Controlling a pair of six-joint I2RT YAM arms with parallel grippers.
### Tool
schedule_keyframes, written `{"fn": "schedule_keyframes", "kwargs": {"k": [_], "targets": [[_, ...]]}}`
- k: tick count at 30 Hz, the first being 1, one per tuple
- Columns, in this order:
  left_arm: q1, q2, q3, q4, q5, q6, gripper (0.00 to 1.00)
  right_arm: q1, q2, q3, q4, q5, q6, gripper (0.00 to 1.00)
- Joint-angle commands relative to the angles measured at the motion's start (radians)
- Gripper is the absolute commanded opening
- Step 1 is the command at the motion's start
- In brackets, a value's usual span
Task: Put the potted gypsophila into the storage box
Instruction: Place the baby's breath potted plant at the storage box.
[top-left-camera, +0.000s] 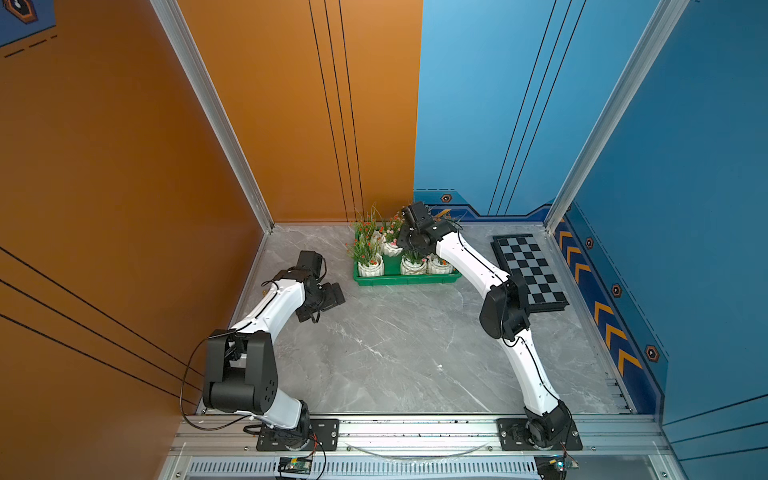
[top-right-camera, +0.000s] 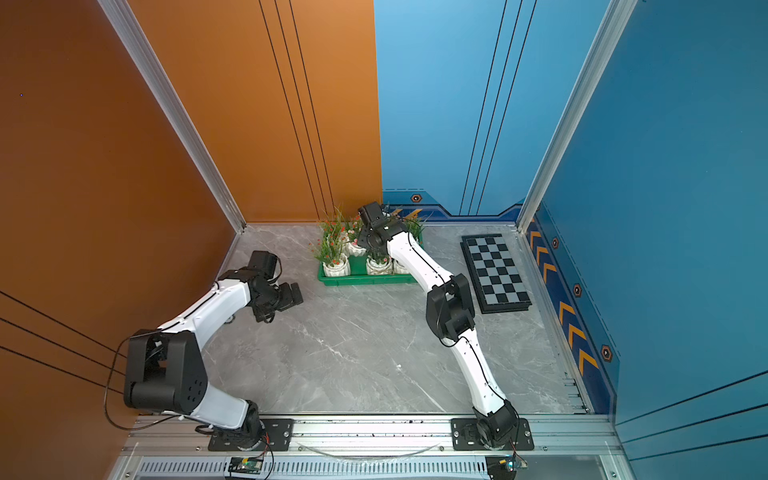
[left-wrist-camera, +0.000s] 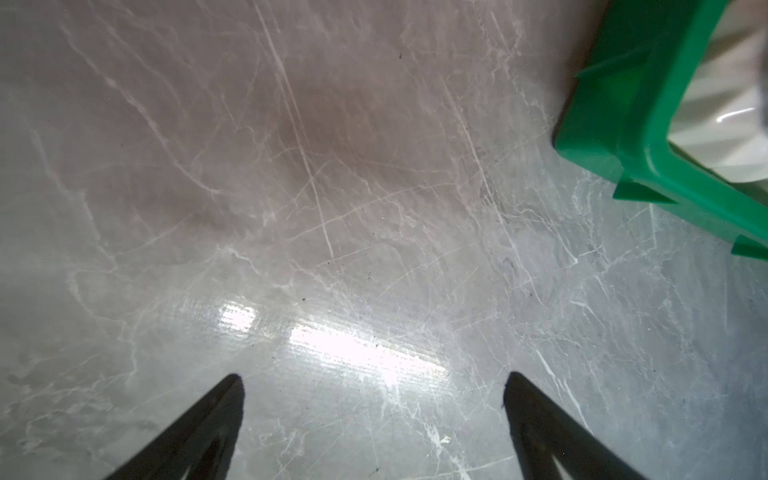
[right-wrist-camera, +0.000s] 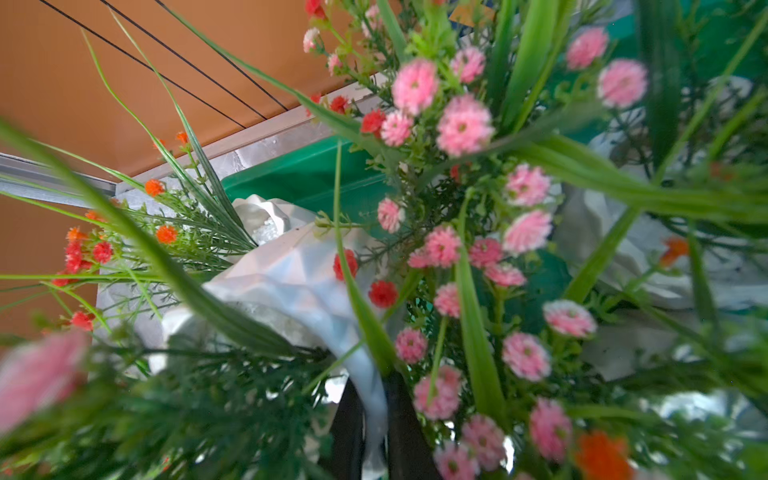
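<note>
A grey marbled table (top-left-camera: 395, 345) sits between an orange wall (top-left-camera: 124, 166) and a blue wall (top-left-camera: 498, 104). The right claw (right-wrist-camera: 374, 432) is pinching the rim of a white pot (right-wrist-camera: 291, 282) of pink blossoms (right-wrist-camera: 461, 124), low among the other pots (top-left-camera: 370, 268) in the green tray (top-left-camera: 407, 279). Whether it stands on the tray floor cannot be told. Released early it could tip, and tangled sprigs (right-wrist-camera: 473, 332) might drag a neighbour over as the claw lifts away. Room there is tight, with the walls close behind. The left claw (left-wrist-camera: 374, 415), spread wide, hovers over bare table near the tray's corner, where open room lies. The chequered board (top-left-camera: 530, 272) lies well apart.
</note>
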Motion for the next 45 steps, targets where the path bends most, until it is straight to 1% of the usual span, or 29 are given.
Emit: {"fn": "schedule_keyframes", "kwargs": {"k": [1, 17, 31, 42, 45], "targets": [[0.009, 0.02, 0.029, 0.002, 0.025, 0.024, 0.98, 0.003, 0.012, 0.046, 0.025, 0.037, 0.0, 0.0], [0.011, 0.034, 0.029, 0.016, 0.034, 0.024, 0.98, 0.021, 0.025, 0.059, -0.028, 0.11, -0.085, 0.01], [0.016, 0.037, 0.026, 0.016, 0.036, 0.031, 0.98, 0.035, 0.101, 0.115, -0.05, 0.109, -0.097, 0.01], [0.016, 0.048, 0.033, 0.019, 0.043, 0.025, 0.98, 0.03, 0.038, 0.115, -0.091, 0.142, -0.144, 0.0], [0.015, 0.043, 0.03, 0.019, 0.045, 0.023, 0.98, 0.024, 0.028, 0.116, -0.097, 0.13, -0.145, 0.0]]}}
